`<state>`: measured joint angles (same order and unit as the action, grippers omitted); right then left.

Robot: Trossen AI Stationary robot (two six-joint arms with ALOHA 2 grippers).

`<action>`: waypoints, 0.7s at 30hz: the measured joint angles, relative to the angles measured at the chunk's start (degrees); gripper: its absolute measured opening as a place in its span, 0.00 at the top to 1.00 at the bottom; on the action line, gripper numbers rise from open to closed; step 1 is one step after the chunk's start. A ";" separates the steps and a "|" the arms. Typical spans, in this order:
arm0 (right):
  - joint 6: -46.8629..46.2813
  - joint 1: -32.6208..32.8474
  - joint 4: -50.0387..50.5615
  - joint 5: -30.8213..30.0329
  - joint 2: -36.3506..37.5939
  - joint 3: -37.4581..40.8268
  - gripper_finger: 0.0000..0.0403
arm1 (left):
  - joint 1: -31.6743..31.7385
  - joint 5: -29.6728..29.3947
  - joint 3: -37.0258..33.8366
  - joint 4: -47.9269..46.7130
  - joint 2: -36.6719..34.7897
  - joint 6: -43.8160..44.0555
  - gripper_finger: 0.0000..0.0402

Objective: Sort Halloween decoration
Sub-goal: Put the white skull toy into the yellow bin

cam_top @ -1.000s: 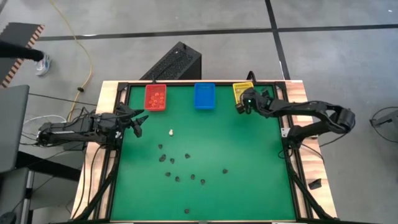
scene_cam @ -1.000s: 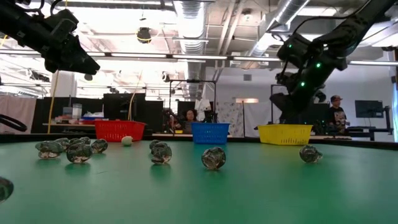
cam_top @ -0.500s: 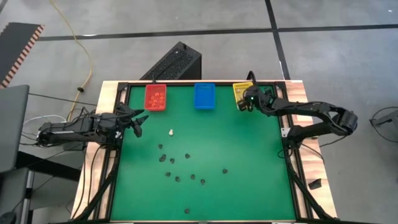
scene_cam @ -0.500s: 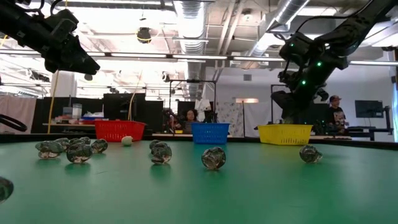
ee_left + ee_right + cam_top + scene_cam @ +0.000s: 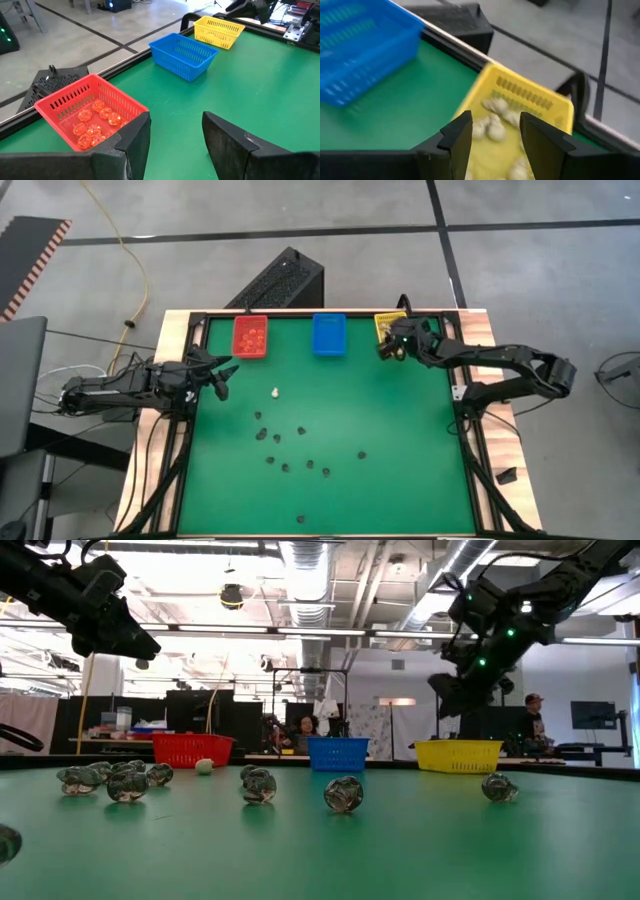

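Note:
Several dark trinkets [image 5: 285, 448] and one cream-white trinket [image 5: 275, 392] lie loose on the green mat; in the low view the dark ones [image 5: 258, 785] sit scattered. Orange trinkets [image 5: 95, 122] lie in the red bin [image 5: 250, 337]. Cream trinkets [image 5: 492, 125] lie in the yellow bin [image 5: 525, 95]. My right gripper [image 5: 495, 132] hangs open above the yellow bin [image 5: 388, 325] at the far right, with nothing between its fingers. My left gripper [image 5: 175, 135] waits open above the mat's left edge [image 5: 222, 375].
The blue bin [image 5: 328, 335] stands between the red and yellow bins along the far edge. A black frame rail [image 5: 330, 312] borders the mat. People and furniture show in the room beyond the table in the low view.
My right gripper has risen a little above the yellow bin and tipped slightly. The left arm and the trinkets on the mat have kept still.

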<state>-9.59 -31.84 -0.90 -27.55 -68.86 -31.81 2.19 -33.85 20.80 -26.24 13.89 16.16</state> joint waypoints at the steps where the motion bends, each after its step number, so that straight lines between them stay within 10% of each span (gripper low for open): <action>1: 0.42 0.57 -0.07 0.01 0.00 -0.70 0.52 | 0.00 0.00 0.00 0.00 0.00 -0.01 0.58; 21: 2.62 22.42 -27.58 17.29 -7.05 -6.08 0.54 | 0.01 -0.02 0.00 0.00 -0.01 -0.02 0.58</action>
<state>-6.97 -9.42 -28.49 -10.26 -75.91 -37.88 2.20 -33.87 20.80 -26.24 13.88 16.14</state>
